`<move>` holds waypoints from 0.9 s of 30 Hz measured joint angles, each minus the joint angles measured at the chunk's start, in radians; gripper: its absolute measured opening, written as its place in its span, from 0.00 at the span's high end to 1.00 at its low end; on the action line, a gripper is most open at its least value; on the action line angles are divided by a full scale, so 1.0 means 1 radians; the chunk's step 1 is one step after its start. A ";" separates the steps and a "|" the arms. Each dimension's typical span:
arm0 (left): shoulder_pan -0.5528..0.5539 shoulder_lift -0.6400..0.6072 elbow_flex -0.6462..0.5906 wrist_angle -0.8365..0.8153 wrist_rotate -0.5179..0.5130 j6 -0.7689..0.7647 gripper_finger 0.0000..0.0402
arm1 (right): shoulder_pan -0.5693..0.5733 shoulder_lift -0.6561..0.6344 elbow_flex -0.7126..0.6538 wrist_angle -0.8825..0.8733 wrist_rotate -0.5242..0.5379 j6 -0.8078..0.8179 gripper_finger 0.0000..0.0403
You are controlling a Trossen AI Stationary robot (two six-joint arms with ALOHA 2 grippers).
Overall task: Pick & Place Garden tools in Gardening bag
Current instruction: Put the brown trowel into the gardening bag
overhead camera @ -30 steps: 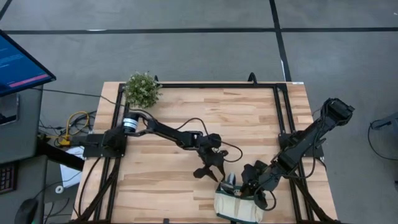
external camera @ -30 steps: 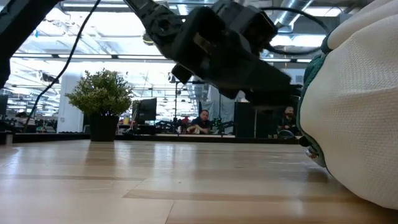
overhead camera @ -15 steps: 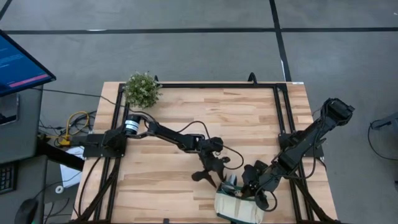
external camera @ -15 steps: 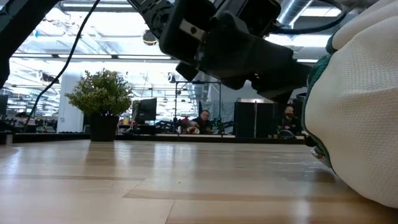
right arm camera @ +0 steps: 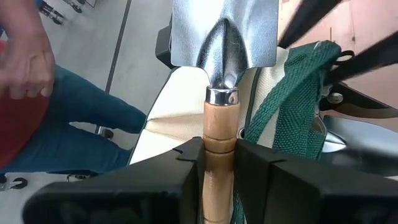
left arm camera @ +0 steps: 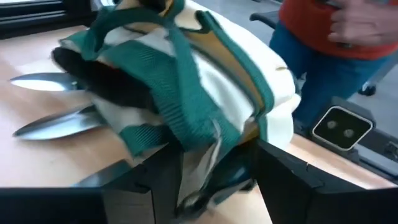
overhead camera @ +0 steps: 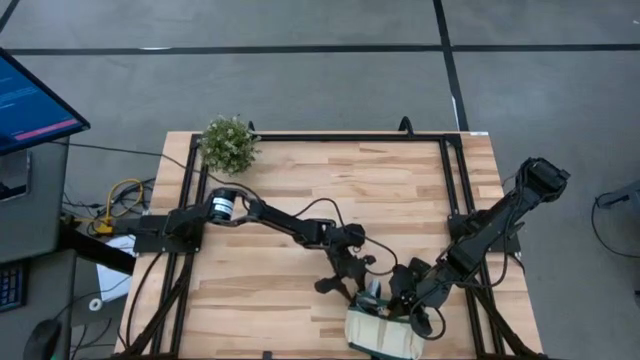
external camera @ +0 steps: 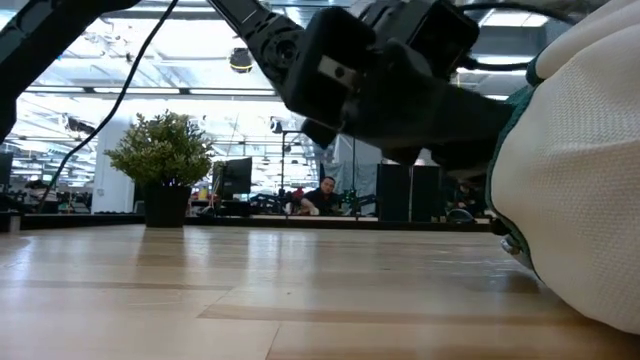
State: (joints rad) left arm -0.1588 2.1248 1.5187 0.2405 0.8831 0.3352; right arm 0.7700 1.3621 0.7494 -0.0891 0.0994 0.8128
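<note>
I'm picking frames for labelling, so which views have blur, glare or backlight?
Low view: bright windows backlight the room, leaving the left arm a dark shape, and the gardening bag looms soft at the edge. Left wrist view: bag and blades are motion-blurred. Right wrist view: glare on the trowel. High view: evenly lit.

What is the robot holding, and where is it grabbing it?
The right gripper holds a trowel by its wooden handle, just below the metal head, over the gardening bag. The left gripper is open and holds nothing.
</note>
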 joint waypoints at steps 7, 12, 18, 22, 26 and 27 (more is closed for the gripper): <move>-0.026 0.010 0.020 0.007 0.000 -0.002 0.63 | 0.002 0.000 0.000 -0.008 0.000 0.000 0.87; -0.044 0.010 0.020 0.007 -0.038 0.025 0.86 | 0.002 0.000 0.000 -0.008 0.000 0.000 0.87; -0.045 0.009 0.020 0.008 -0.134 0.024 0.98 | 0.002 0.000 0.000 -0.008 0.001 0.007 0.87; -0.046 -0.021 0.020 -0.022 -0.259 0.024 0.99 | 0.002 0.000 0.000 -0.008 -0.004 0.037 0.87; -0.044 -0.059 0.020 -0.059 -0.366 0.032 0.99 | 0.002 0.000 0.000 0.000 -0.009 0.050 0.87; -0.043 -0.062 0.020 -0.061 -0.376 0.033 0.99 | 0.002 0.000 0.001 0.000 -0.009 0.050 0.87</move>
State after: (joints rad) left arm -0.2016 2.0629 1.5383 0.1795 0.5070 0.3682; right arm 0.7719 1.3617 0.7501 -0.0891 0.0907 0.8627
